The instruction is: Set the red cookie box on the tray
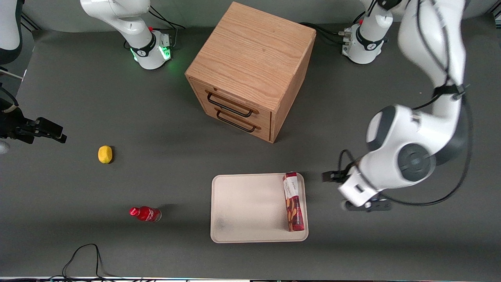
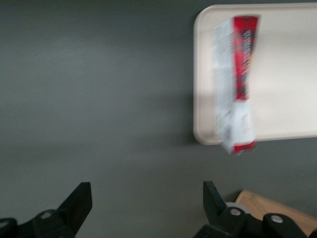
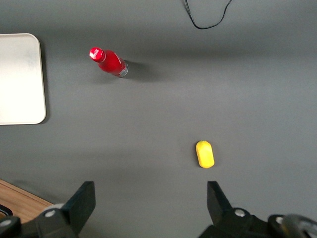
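The red cookie box point(image 1: 293, 201) lies flat on the cream tray point(image 1: 246, 207), along the tray edge toward the working arm's end. Its white-lettered end sits at the rim farther from the front camera and sticks slightly over it. In the left wrist view the red cookie box point(image 2: 237, 89) rests on the tray point(image 2: 282, 74), with one end past the rim. My gripper point(image 1: 352, 194) hovers over bare table beside the tray, toward the working arm's end. The gripper point(image 2: 146, 191) is open, with nothing between its fingertips point(image 2: 84, 191).
A wooden two-drawer cabinet point(image 1: 250, 70) stands farther from the front camera than the tray. A small red bottle point(image 1: 145, 214) and a yellow lemon point(image 1: 105, 154) lie toward the parked arm's end. A black cable point(image 1: 82, 258) loops at the near table edge.
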Robot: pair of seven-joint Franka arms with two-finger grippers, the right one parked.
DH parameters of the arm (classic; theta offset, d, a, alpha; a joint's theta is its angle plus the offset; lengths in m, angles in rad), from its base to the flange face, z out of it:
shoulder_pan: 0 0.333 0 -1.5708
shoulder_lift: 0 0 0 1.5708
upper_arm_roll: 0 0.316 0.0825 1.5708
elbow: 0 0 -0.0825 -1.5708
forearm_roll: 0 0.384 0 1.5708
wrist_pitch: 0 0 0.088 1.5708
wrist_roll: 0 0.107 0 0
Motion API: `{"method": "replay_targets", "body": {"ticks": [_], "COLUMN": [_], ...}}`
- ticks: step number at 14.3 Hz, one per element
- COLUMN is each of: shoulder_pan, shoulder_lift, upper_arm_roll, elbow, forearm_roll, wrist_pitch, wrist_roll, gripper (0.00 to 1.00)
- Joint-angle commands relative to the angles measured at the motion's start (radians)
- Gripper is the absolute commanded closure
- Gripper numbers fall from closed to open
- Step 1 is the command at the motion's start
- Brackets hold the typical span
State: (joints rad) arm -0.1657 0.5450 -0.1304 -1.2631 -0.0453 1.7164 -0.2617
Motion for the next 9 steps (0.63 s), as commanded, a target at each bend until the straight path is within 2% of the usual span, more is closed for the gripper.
{"method": "replay_targets", "body": {"ticks": [1,4,6,7,8,9], "shoulder_pan": [0.078,0.199,0.270,0.252,0.188,0.157], "shoulder_lift": [-0.279,-0.480,-0.565,-0.591,-0.602,-0.602], "upper_arm_roll": [0.000,-0.002,0.012,0.073,0.145,0.205], "elbow": [-0.319,-0.505,-0.548,-0.545,-0.538,-0.529], "forearm_roll": [0.008,0.008,0.008,0.008,0.011,0.051], "wrist_pitch": [-0.017,-0.052,-0.108,-0.138,-0.153,-0.153], "wrist_roll": [0.048,0.200,0.269,0.271,0.275,0.280], "gripper": [0.00,0.00,0.00,0.00,0.00,0.00]}}
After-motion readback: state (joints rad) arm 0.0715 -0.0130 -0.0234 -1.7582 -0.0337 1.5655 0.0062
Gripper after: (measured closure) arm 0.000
